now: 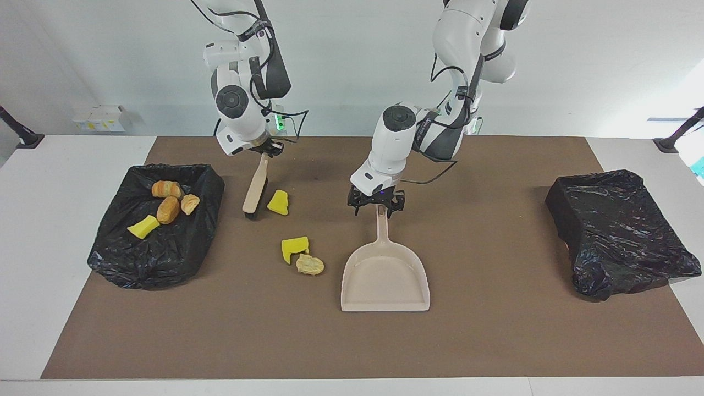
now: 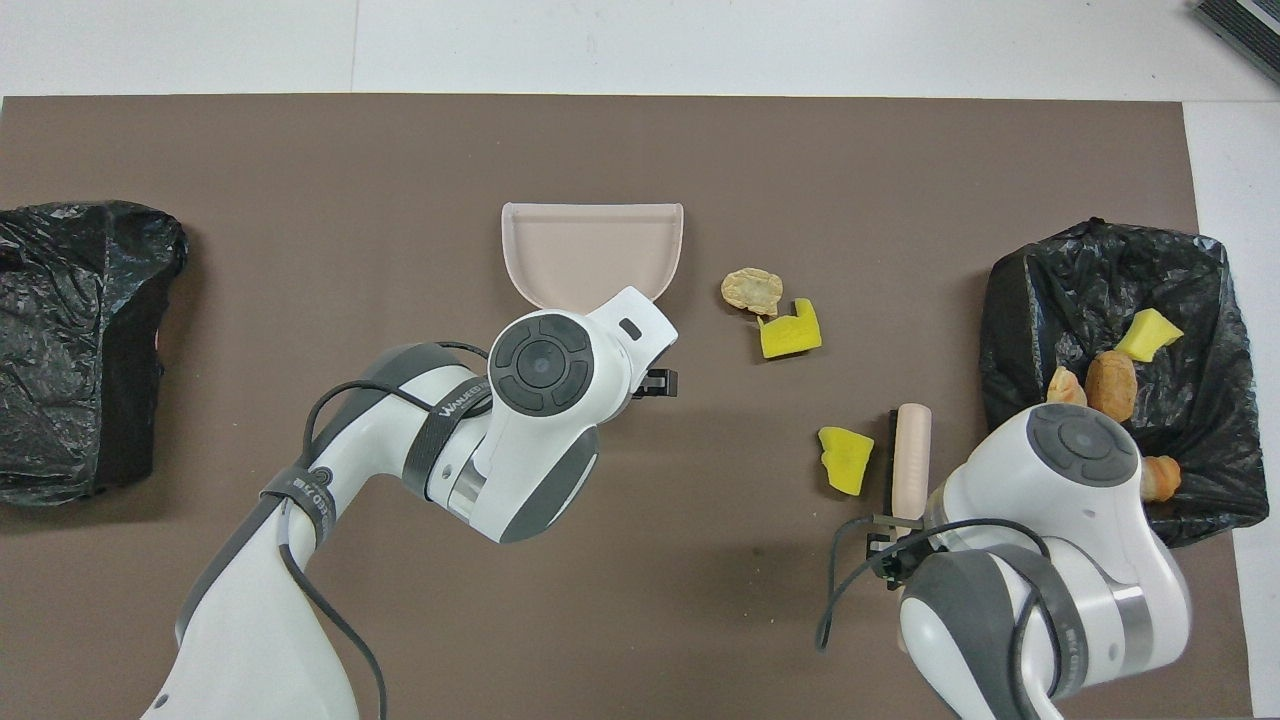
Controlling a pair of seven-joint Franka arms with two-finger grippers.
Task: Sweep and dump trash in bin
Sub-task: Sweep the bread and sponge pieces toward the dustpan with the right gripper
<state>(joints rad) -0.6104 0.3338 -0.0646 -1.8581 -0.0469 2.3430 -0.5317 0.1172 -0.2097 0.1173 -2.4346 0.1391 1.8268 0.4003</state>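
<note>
Brown matting covers the tabletop (image 1: 495,341), with a black-lined bin (image 1: 157,225) at the right arm's end and a second black bag (image 1: 619,231) at the left arm's end. Four scraps of trash already lie in the bin by the right arm. Three are not yet swept: a yellow chunk (image 1: 279,202) just beside the brush head, and farther from the robots a second yellow chunk (image 1: 293,248) touching a tan lump (image 1: 309,265).

The right gripper (image 1: 268,149) is clenched on the handle of the brush (image 1: 256,190), whose long axis runs away from the robots, bristle end down near the mat. The near chunk lies on the brush's dustpan side, so a sideways stroke toward the left arm's end would likely carry it that way.

The dustpan (image 1: 385,275) lies flat, its handle pointing toward the robots and its open lip away from them. The left gripper (image 1: 376,204) sits at the handle's tip with fingers spread, not visibly grasping it. Judging from this, the pan's mouth faces away from the loose scraps beside it, so it probably needs gripping and turning before any sweep can land.
</note>
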